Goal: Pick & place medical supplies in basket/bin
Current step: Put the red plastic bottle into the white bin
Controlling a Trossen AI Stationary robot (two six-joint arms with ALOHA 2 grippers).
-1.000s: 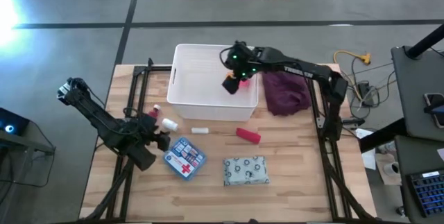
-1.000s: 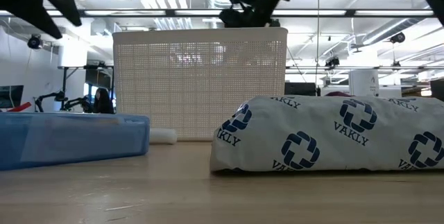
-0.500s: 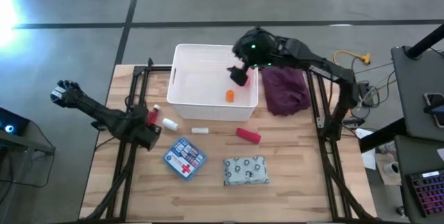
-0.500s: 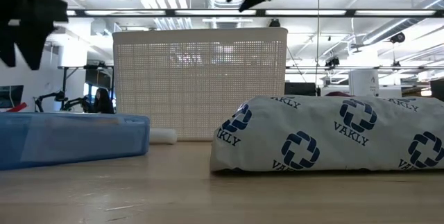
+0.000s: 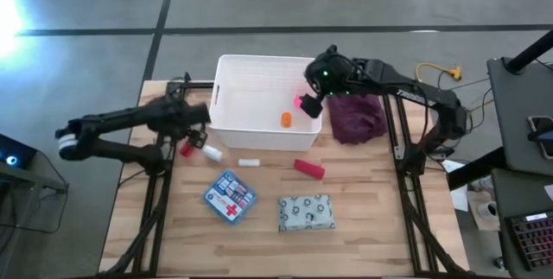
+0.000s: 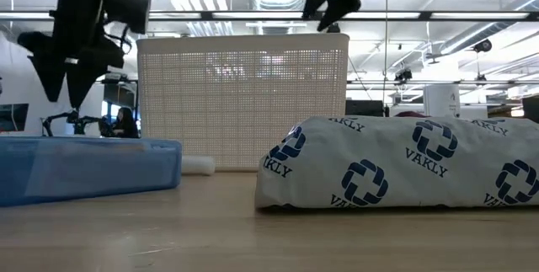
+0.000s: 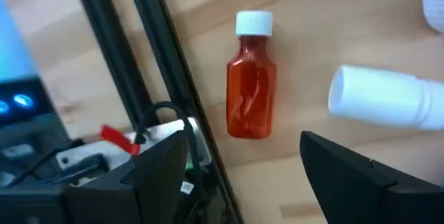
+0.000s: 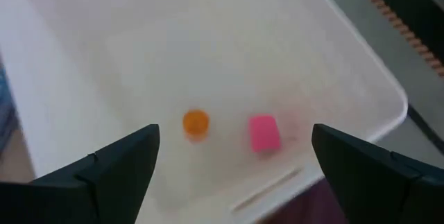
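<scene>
Fingers apart on both: right gripper (image 5: 313, 98) above basket (image 5: 226, 70), left gripper (image 5: 195, 122) above red bottle (image 7: 250, 85).

A light wooden desk (image 5: 363, 227) of butcher-block planks fills the middle and lower part of the high view, with dark frame rails running down its left and right sides. At upper centre stands the white basket (image 5: 251, 85). Just to its right, touching its side, lies a crumpled dark purple cloth (image 5: 359, 113). Below the basket's lower left corner lie a red bottle with a white cap (image 5: 186, 144) and, beside it, a white cylinder (image 5: 210, 154). A small white piece (image 5: 249, 162) lies below the basket's middle, a red piece (image 5: 308, 168) farther right. Lower down rest the blue packet with a red cross (image 5: 230, 197) and, to its right, the pale green patterned pouch (image 5: 306, 212).
</scene>
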